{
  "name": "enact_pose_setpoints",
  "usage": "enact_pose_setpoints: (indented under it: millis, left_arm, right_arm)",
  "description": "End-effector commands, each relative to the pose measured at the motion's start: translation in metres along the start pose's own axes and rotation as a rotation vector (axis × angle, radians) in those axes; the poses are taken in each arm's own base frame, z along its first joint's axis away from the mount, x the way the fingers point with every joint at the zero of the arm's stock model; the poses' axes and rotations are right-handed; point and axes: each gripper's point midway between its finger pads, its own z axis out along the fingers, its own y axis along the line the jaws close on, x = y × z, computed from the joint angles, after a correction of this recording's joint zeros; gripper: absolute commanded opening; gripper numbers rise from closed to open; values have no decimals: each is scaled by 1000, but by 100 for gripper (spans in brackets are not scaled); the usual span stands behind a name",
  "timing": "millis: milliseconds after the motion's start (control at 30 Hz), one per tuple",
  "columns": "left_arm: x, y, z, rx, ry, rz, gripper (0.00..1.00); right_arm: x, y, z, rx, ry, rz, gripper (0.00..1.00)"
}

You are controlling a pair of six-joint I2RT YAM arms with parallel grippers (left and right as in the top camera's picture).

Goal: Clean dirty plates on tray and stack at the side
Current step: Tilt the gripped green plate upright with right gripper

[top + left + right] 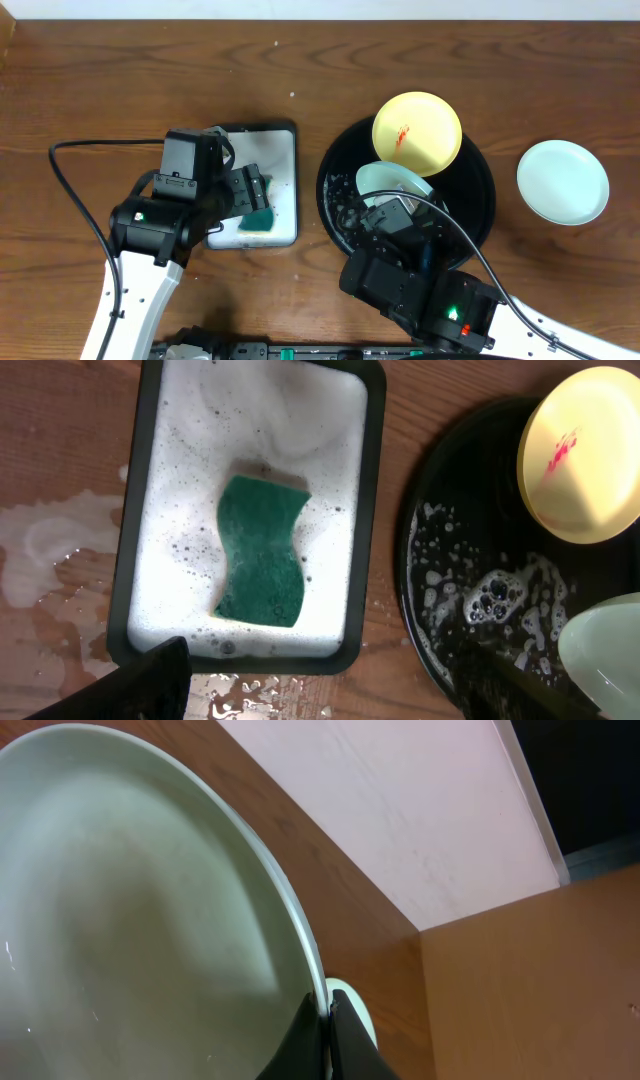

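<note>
Mint glossy round plate (pixel 130 920) between black fingers (pixel 300 1055)

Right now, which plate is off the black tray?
The mint-blue plate lying alone on the table, far right. The yellow plate rests on the tray, and the other mint-blue plate is over it.

- The tray (pixel 472 200) is blocked at 12 o'clock by the yellow plate (pixel 417 132) and at 6 o'clock by the right arm (pixel 400 285) with the gripped mint plate (pixel 385 180).
- Free table (pixel 530 250) is left at 3 o'clock before the second mint plate (pixel 563 181).
- At 9 o'clock a narrow gap is left.
</note>
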Motion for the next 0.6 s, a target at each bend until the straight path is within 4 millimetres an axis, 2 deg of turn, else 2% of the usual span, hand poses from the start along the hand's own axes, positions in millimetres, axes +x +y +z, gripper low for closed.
enact_pose_setpoints:
  millis: [0, 167, 267, 400, 567]
  left_arm:
    - [-5, -2, -5, 4, -16, 2, 84]
    - [-5, -2, -5, 4, -16, 2, 84]
    - [-5, -2, -5, 4, -16, 2, 84]
    - [-5, -2, -5, 4, -16, 2, 84]
    - [-5, -2, -5, 4, -16, 2, 84]
  right_arm:
    - [-2, -12, 0, 50, -8, 16, 1]
    - [-1, -13, 2, 50, -1, 50, 1]
    - [10, -12, 13, 25, 61, 161, 1]
    - [27, -14, 30, -3, 158, 214, 1]
    - [30, -17, 34, 1, 178, 196, 1]
